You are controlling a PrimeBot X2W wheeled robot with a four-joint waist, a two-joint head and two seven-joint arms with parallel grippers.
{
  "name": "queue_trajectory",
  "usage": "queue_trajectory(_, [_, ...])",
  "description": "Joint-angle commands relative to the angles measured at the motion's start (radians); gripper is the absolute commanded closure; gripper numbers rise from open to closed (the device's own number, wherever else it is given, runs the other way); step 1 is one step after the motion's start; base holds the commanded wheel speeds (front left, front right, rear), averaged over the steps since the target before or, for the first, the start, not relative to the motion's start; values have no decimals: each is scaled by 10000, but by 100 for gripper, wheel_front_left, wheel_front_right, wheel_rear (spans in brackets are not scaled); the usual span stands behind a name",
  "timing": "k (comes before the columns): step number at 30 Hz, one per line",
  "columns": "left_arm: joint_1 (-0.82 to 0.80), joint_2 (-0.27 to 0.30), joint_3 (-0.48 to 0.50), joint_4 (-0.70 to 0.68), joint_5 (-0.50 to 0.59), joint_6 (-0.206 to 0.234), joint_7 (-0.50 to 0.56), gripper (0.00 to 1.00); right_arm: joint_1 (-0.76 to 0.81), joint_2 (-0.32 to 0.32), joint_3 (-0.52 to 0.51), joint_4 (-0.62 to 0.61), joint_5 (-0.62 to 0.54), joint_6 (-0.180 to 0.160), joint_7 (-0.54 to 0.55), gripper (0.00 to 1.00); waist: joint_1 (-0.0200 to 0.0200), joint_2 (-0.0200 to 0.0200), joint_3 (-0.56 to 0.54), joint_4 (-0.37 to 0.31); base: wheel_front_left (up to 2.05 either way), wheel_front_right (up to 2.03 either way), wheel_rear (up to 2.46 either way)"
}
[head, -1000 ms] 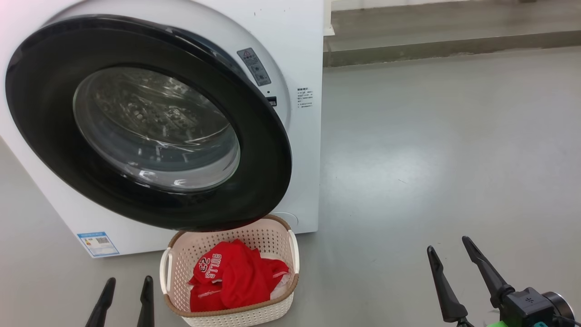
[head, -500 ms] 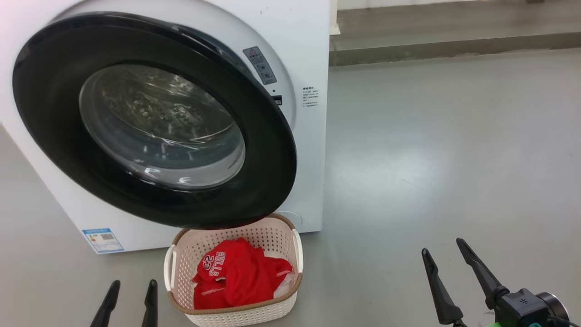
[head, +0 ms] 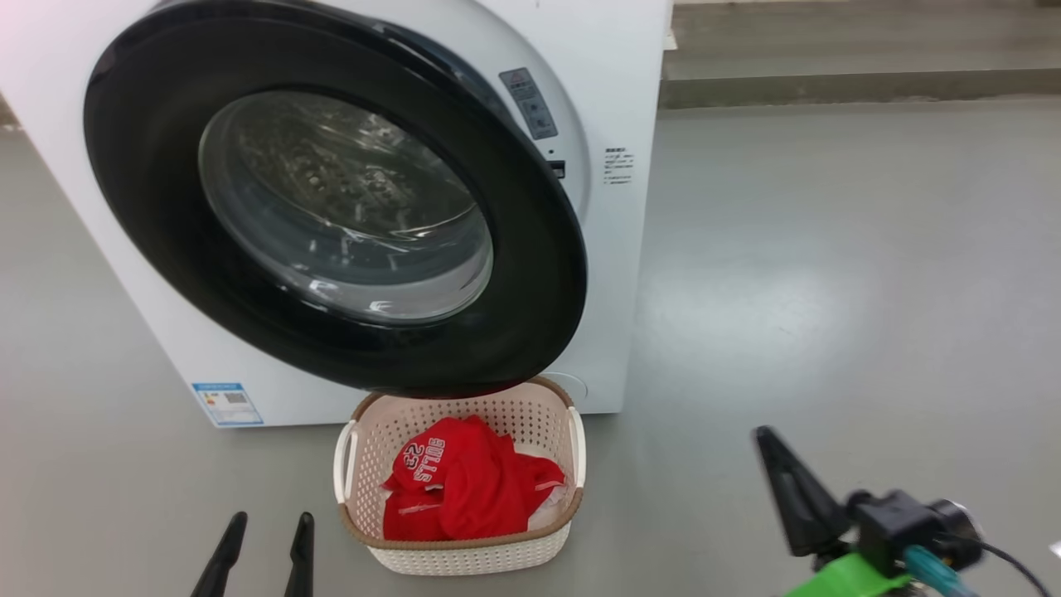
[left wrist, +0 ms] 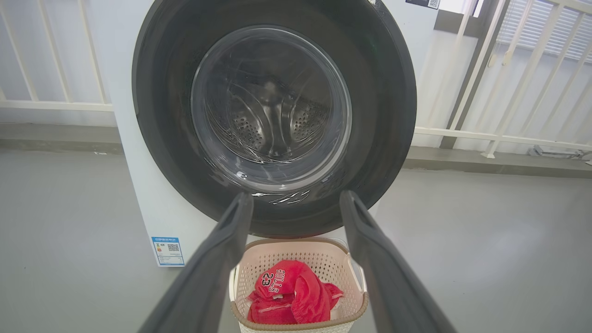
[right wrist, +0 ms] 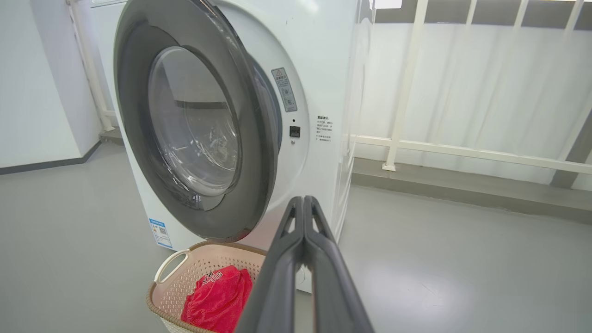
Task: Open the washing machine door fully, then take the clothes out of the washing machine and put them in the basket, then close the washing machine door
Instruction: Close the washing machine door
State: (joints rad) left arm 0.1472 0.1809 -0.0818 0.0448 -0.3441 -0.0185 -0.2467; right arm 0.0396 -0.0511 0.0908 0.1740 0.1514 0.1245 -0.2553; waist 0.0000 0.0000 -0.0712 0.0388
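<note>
Grey floor [head: 829, 249] fronts a washing machine [head: 613, 249], its door [head: 149, 191] ajar; red clothes [head: 472, 497] lie in the basket [head: 464, 562] below. Left gripper [head: 273, 519] spreads wide, right gripper [right wrist: 303, 200] pinched together, both empty.

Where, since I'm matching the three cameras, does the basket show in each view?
Head view: basket at bottom centre, under the washing machine door.
Left wrist view: bottom centre, between the fingers of the left gripper.
Right wrist view: bottom left.
Shared landmark: blue label on the washing machine.
</note>
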Motion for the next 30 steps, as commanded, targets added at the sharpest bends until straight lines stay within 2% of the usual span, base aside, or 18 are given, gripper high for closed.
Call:
queue_trajectory(1, [-388,113,288,-296,1,-13,-5,0,-735,-146,638,190,84,62,-65,100,0,0,89,156,0,0,0])
queue_trajectory(13, [-749,-19,-119,-460,-60,-59,253,0,-3496,-559,2542,2447,869,62,234,100,0,0,610,995,0,0,0])
queue_trajectory(30, [-1708,-164,-505,-346,-70,-234,151,0,-6422,-242,2736,4205,968,62,-10,100,0,0,1913,2090,0,0,0])
